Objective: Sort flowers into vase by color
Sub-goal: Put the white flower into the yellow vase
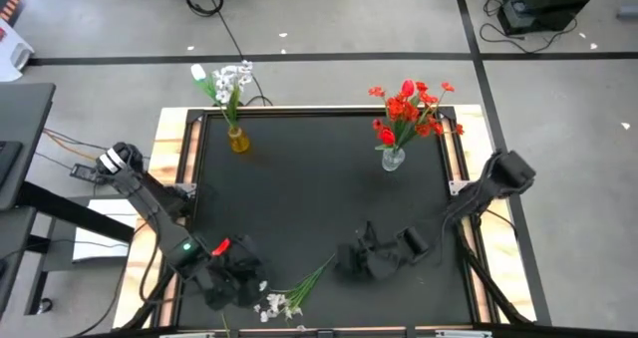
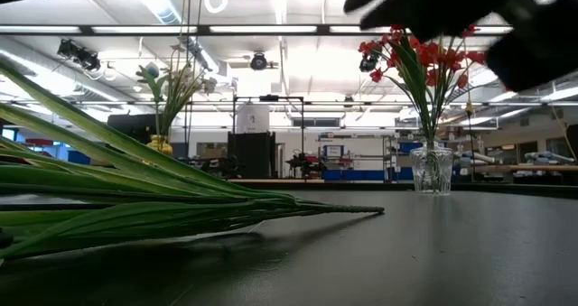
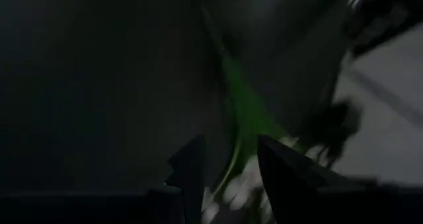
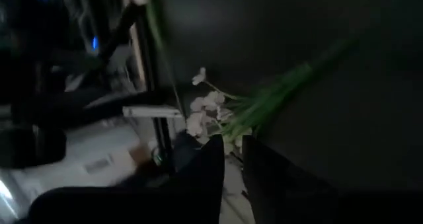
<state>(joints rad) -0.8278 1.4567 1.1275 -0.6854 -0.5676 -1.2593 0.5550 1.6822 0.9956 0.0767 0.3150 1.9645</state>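
A white-bloomed sprig (image 1: 294, 290) lies flat on the black mat near the table's near edge, its stem end (image 2: 379, 209) pointing toward the table's middle. My left gripper (image 3: 228, 168) is open just left of the sprig's bloom end. My right gripper (image 4: 231, 145) hovers just right of the stem end, open by a narrow gap and holding nothing. An amber vase (image 1: 238, 139) at the far left holds white flowers. A clear vase (image 1: 393, 159) at the far right holds red flowers (image 2: 420, 58). My left gripper comes at the sprig slanting down from the table's left, its fingers (image 3: 188, 174) just left of the white blooms (image 3: 231, 191). Blur hides whether either finger touches it. The sprig lies on the mat.
Raised wooden rails (image 1: 179, 159) frame the black mat (image 1: 299, 198) on the left and right. The mat's middle, between the two vases and the arms, holds nothing. The right arm (image 2: 452, 17) hangs across the top of the low view.
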